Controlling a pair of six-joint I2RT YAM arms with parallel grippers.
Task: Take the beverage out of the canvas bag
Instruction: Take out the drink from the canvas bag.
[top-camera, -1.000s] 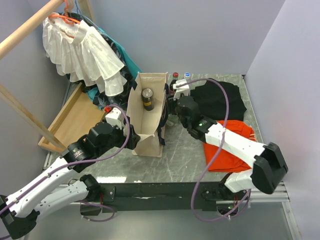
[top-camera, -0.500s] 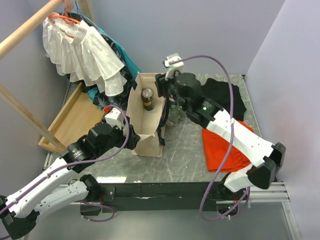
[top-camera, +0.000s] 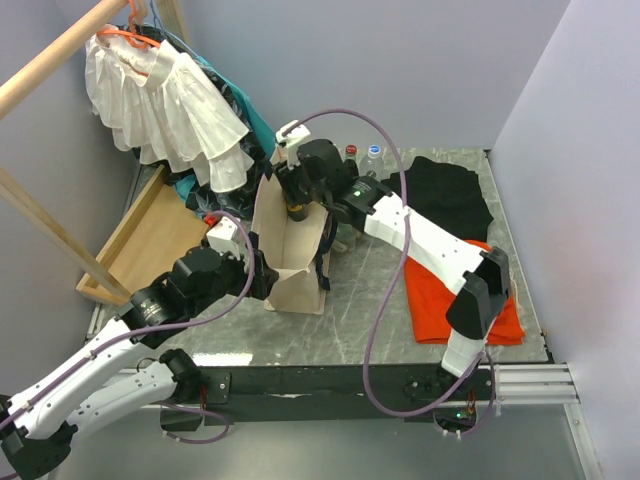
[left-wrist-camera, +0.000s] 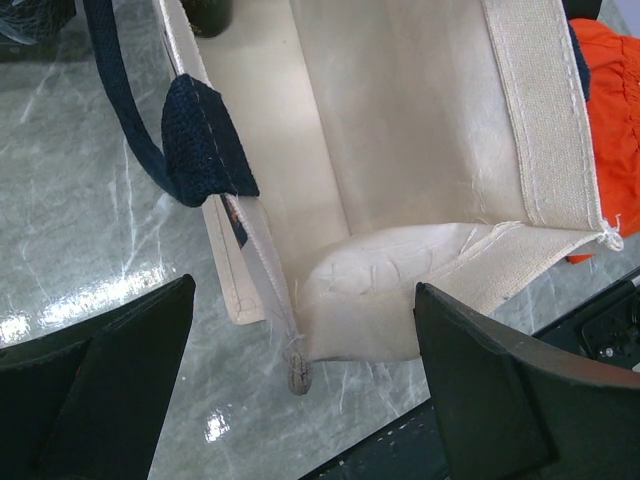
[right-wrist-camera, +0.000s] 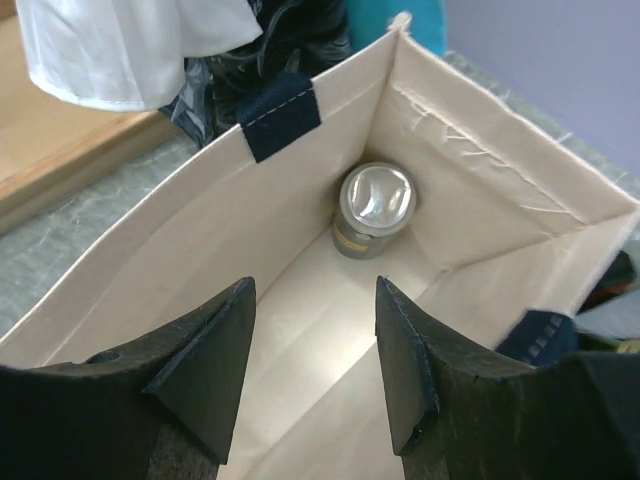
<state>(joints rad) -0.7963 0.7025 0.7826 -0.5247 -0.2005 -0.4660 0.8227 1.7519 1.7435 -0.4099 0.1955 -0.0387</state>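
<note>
The cream canvas bag (top-camera: 293, 262) stands open-topped on the table, its navy handles (left-wrist-camera: 203, 140) hanging at the sides. The beverage (right-wrist-camera: 375, 203), a can with a silver lid, stands upright at the bag's far end, on the bottom. My right gripper (right-wrist-camera: 315, 287) hangs open above the bag's mouth, looking down at the can, with nothing between its fingers. In the top view the right gripper (top-camera: 296, 193) covers the can. My left gripper (left-wrist-camera: 303, 292) is open at the bag's near left corner (left-wrist-camera: 296, 365), its fingers either side of the bag's near end without touching it.
A white ruffled garment (top-camera: 165, 105) hangs on a wooden rail at the back left, above a wooden tray (top-camera: 148, 243). Two bottles (top-camera: 372, 160) stand to the right of the bag's far end. Black cloth (top-camera: 447, 195) and orange cloth (top-camera: 452, 300) lie to the right.
My right arm has swung up from the bag's right side and leftward to above its open top. The left arm and the bag have stayed put.
</note>
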